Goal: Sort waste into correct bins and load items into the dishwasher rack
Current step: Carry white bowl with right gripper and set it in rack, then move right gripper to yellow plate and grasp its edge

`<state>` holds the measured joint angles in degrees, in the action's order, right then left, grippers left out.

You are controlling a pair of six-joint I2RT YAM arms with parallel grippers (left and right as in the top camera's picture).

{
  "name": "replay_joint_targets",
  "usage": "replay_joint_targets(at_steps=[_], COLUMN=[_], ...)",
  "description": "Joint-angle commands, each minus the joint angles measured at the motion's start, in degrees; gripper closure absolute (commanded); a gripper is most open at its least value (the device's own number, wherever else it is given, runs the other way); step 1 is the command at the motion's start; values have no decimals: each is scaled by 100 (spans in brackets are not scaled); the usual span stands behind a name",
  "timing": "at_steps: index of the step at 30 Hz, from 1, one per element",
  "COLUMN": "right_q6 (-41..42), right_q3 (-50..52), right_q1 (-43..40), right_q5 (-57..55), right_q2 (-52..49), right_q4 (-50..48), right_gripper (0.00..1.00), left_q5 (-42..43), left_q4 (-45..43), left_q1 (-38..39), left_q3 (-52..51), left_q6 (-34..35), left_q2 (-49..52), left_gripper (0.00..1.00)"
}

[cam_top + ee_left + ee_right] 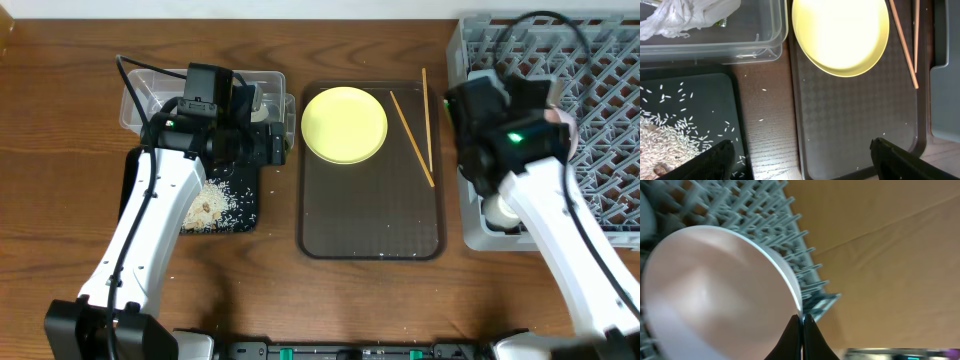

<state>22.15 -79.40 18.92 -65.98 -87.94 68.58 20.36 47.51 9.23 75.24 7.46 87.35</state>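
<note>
Rice leftovers (215, 205) lie heaped in the shallow black tray (248, 190) at the near left, with a few stray grains on the table beside it. At the near right, a small white round piece (497, 210), cup or bowl, sits in the near corner of the grey dishwasher rack (610, 110). The brown serving tray (370, 215) in the middle is bare at its near end. At its far end the yellow plate (344, 124) and the chopsticks (412, 140) are not yet loaded.

Your left arm reaches forward. The left gripper (801, 145) points down over the gap between the black tray and the serving tray, fingers spread wide and holding nothing. Your right arm angles over the rack. The right gripper (801, 320) is pressed together on the thin rim of a pale bowl (715, 290), tilted against the pegs.

At the far left, the clear tub (145, 92) holds the white crumpled scrap (685, 17). You are roughly two-thirds done.
</note>
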Motion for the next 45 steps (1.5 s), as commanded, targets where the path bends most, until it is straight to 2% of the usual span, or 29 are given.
replay_joint_targets(at_steps=[1,5,16,26,35,45], right_q6=[-208,-208,-208,-210,-533,-1729], right_q3=[39,39,39,39,39,42], right_q1=[-52,-55,-129,-245,-199,149], right_q5=[-1102,-1561,-1823,-2162,-1445,-743], right_q2=[-444,-914,-1880,-2072,-2074,-2074], right_q4=[-7,-4,-52,-219,-295,-1143], right_gripper=[99,99,99,99,99,99], left_q5=[-52,-52,-52,-52,-52,-52], left_q4=[2,2,0,2,0,2], left_q1=[22,22,22,22,22,22], left_q3=[63,63,63,63,63,63], left_q6=[-13,-13,-13,-13,-13,-13], left_q2=[42,42,42,42,42,42], left_gripper=[11,11,11,11,11,11])
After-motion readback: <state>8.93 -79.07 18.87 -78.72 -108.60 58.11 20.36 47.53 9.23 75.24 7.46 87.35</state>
